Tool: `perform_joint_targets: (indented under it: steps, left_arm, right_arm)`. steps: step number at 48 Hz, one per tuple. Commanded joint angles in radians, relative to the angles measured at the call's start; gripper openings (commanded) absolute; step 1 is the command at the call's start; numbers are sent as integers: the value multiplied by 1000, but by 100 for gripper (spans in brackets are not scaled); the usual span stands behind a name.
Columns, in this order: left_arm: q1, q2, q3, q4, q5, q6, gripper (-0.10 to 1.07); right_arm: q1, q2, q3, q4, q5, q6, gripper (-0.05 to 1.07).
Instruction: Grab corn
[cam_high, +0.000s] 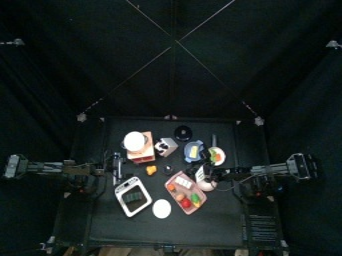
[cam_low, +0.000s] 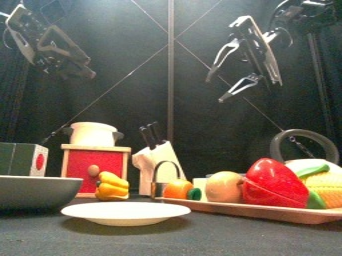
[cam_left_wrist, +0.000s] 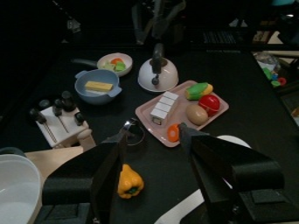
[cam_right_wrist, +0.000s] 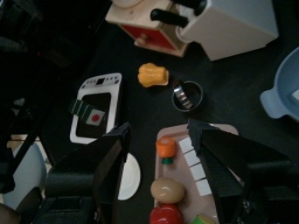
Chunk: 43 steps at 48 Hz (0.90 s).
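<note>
the corn (cam_low: 315, 172) lies at the tray's (cam_low: 254, 212) right end, beside a red pepper (cam_low: 274, 184). the right gripper (cam_low: 247, 62) hangs above with jaws spread wide, empty. the left gripper (cam_left_wrist: 155, 171) is also open, empty.

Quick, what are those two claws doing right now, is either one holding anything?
Left gripper: open, holding nothing.
Right gripper: open wide, holding nothing, above the table.

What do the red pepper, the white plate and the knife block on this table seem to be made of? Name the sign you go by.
Red pepper: probably glossy plastic, a toy; bright highlights on a smooth, even skin.
White plate: smooth plastic or glazed ceramic; an even white with a soft sheen, which leaves it open.
Knife block: pale painted wood or plastic, matt; flat faces without shine, dark handles sticking out on top.
</note>
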<state>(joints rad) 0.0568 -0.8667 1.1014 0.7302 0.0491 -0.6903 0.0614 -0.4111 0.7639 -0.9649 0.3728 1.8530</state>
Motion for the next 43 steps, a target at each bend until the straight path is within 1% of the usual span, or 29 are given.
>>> perform_joint_targets:
  steps: [1, 5, 14, 22, 26, 35, 38, 43]
  left_arm:
    - [6, 0, -14, 2, -2, -2, 87]
    - [8, 0, -12, 2, -2, -2, 87]
    - [8, 0, -12, 2, -2, -2, 87]
    - [8, 0, -11, 2, -2, -2, 87]
    - [8, 2, -12, 2, -2, -2, 87]
    - [8, 0, -11, 0, -2, -2, 87]
    - [8, 2, -11, 0, -2, -2, 87]
    - [8, 2, -11, -2, -2, -2, 87]
  right_arm:
    - [21, 11, -48, 23, 15, 2, 88]
    - [35, 29, -69, 67, 60, -5, 88]
    - [89, 66, -118, 143, 225, -12, 88]
    - [143, 81, -152, 210, 324, -11, 88]
    - [166, 97, -183, 245, 380, -11, 88]
    - [222, 140, -252, 281, 548, -12, 88]
    - [238, 156, -265, 313, 586, -15, 88]
    - [252, 176, -273, 370, 592, -34, 88]
